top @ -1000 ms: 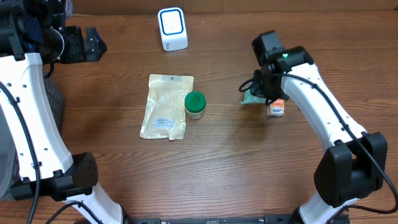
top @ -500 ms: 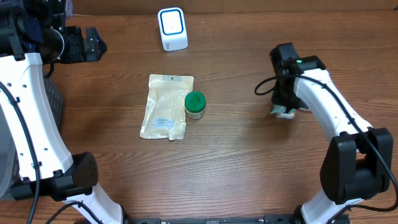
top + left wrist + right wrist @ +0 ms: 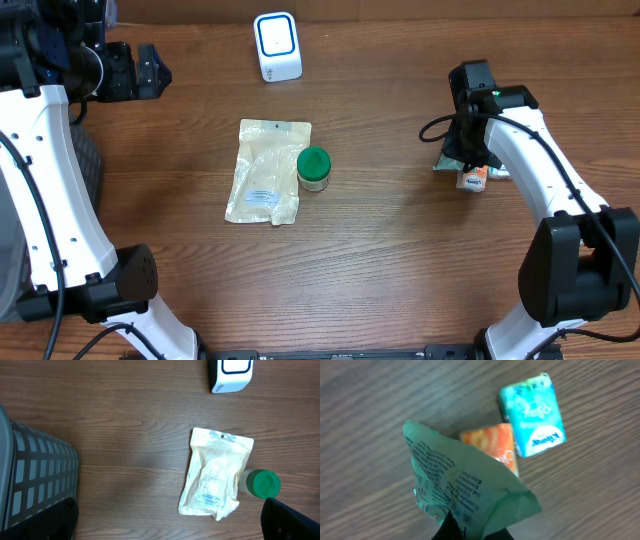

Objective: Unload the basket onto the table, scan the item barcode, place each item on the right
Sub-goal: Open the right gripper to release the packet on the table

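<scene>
With our right gripper point(image 3: 470, 530) clenched on the green packet point(image 3: 465, 485) by the orange pack point(image 3: 487, 442) and teal pack point(image 3: 532, 415) at the table's point(image 3: 380, 280) right, we judge it best to set it down beside them.

Pale green packet point(image 3: 465, 485), orange pack point(image 3: 490, 442), teal pack point(image 3: 532, 412), cream pouch point(image 3: 265, 172), green-lidded jar point(image 3: 313, 166)
</scene>
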`<action>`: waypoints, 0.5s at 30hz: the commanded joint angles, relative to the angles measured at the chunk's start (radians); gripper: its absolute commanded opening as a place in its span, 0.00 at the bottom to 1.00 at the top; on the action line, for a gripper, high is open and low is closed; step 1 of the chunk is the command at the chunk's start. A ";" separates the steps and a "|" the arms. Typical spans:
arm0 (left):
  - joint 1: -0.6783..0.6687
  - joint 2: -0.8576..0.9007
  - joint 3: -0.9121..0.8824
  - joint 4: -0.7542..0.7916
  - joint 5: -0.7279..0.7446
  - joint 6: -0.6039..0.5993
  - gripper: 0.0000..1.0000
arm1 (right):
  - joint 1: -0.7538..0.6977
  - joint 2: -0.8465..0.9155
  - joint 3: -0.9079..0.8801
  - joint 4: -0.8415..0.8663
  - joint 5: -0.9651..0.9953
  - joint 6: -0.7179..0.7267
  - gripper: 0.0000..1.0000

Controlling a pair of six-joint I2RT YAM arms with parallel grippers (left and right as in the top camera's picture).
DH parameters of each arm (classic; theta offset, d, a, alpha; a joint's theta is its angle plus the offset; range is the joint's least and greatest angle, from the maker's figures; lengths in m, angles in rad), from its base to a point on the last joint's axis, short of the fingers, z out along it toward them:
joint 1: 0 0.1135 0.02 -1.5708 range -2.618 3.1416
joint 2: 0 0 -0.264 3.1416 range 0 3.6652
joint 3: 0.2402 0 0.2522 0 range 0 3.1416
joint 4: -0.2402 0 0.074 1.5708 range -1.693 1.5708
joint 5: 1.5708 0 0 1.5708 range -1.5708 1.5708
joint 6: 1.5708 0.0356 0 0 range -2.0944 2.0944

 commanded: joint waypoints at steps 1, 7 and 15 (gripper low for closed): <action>0.005 0.005 0.000 -0.002 -0.003 0.015 1.00 | -0.010 -0.005 0.032 0.026 -0.031 0.083 0.06; 0.005 0.005 0.000 -0.002 -0.003 0.015 1.00 | -0.021 -0.005 0.001 0.063 0.017 0.084 0.09; 0.005 0.005 0.000 -0.002 -0.003 0.015 0.99 | -0.066 -0.005 -0.019 0.058 0.075 0.083 0.09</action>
